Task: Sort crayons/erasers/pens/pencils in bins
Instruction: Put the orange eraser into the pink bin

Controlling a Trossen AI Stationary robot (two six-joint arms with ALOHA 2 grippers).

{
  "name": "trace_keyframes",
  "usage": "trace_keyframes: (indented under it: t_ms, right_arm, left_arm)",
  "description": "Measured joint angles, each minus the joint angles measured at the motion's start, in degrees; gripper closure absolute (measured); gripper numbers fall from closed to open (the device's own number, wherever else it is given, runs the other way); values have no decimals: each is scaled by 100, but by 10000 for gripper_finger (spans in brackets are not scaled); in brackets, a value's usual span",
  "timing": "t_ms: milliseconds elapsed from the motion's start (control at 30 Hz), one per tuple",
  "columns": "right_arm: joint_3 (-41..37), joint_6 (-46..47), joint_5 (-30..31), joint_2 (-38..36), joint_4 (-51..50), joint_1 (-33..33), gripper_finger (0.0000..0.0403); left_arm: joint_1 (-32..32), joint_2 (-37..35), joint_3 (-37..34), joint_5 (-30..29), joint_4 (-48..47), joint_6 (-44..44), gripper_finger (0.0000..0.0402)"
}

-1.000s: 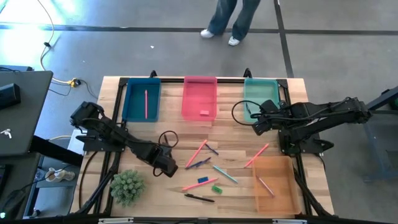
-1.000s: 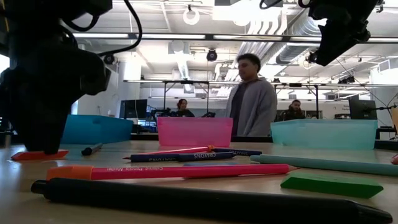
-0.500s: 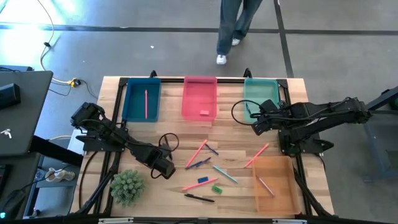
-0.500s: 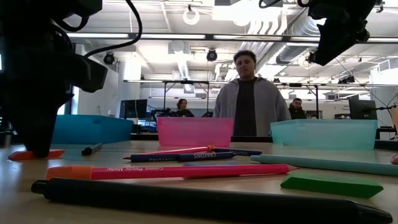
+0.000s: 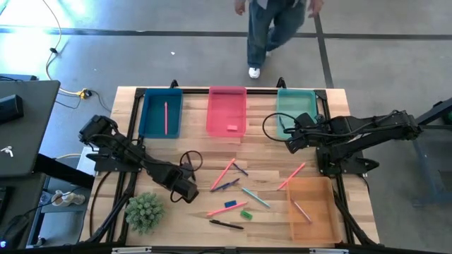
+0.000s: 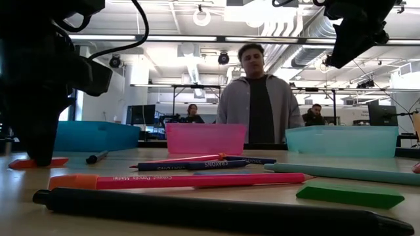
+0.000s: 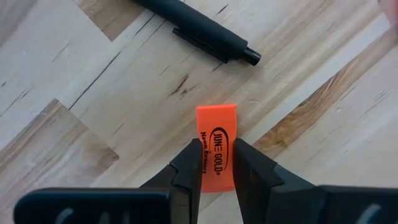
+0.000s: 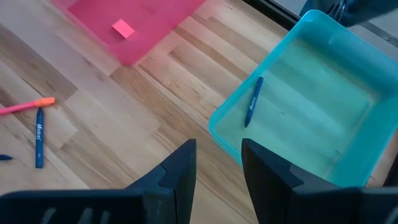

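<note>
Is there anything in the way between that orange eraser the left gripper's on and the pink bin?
Nothing tall. The left gripper is closed on the orange eraser near the table's front left. Between it and the pink bin lies bare wood; a pink pencil and other sticks lie just right of that path.

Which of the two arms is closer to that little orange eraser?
Left: the left gripper has its fingers on either side of the orange eraser. The right gripper hangs far across the table by the teal bin.
</note>
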Motion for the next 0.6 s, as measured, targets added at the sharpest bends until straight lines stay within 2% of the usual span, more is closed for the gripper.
trace_keyframes:
  t_ms: [167,267,400,600]
  right_arm:
    - [0,0,0,-2,10,0,284]
    - [0,-1,0,0,10,0,284]
    - [0,0,0,-1,57,2,284]
    - [0,0,0,0,368,2,284]
  left_arm:
    - [176,-287,-9,-427,165,61,340]
    - [337,-517,-7,-479,478,197,340]
    - [755,-882,9,-919,947,671,340]
    - [1579,-1395,15,-1089,1512,1830,339]
